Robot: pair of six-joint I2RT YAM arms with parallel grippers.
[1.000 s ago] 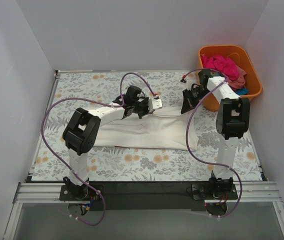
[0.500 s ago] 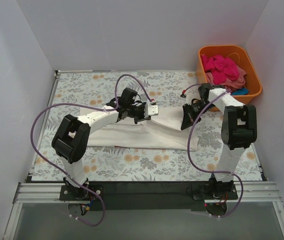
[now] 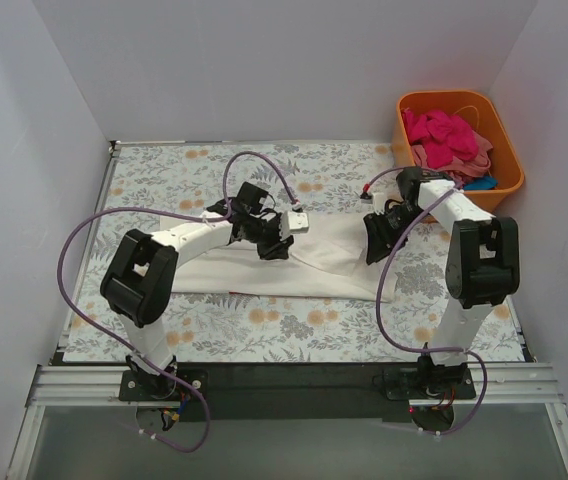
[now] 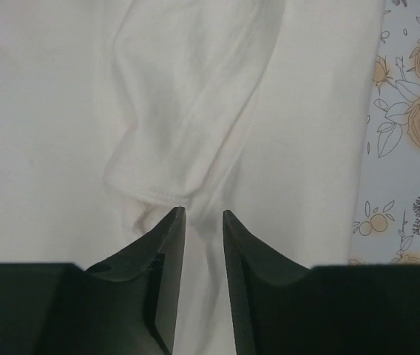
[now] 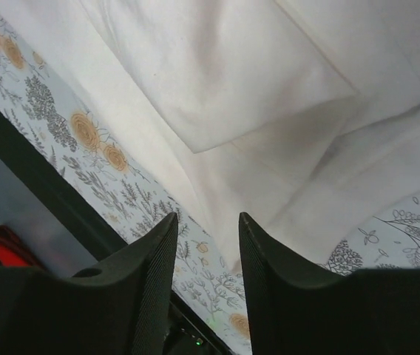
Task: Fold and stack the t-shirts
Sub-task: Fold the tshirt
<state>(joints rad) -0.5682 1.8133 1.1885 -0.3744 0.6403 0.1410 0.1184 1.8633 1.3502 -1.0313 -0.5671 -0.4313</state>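
A white t-shirt (image 3: 324, 268) lies spread across the middle of the floral table, its far edge rumpled between the two grippers. My left gripper (image 3: 276, 244) sits low over its middle. In the left wrist view its jaws (image 4: 202, 213) stand a narrow gap apart with a bunched fold of the white cloth (image 4: 188, 118) just beyond the tips. My right gripper (image 3: 375, 243) hovers over the shirt's right end. In the right wrist view it (image 5: 208, 216) is open and empty above the shirt (image 5: 232, 74). No logo shows.
An orange tub (image 3: 444, 96) stands at the back right, holding magenta (image 3: 439, 128), pink (image 3: 461, 156) and blue (image 3: 482, 183) clothes. The floral cloth (image 3: 164, 180) covers the table. White walls close in on three sides. Purple cables loop off both arms.
Both grippers have moved toward the near side, bringing the shirt's lifted far edge lower onto the shirt. The left arm's elbow has swung left.
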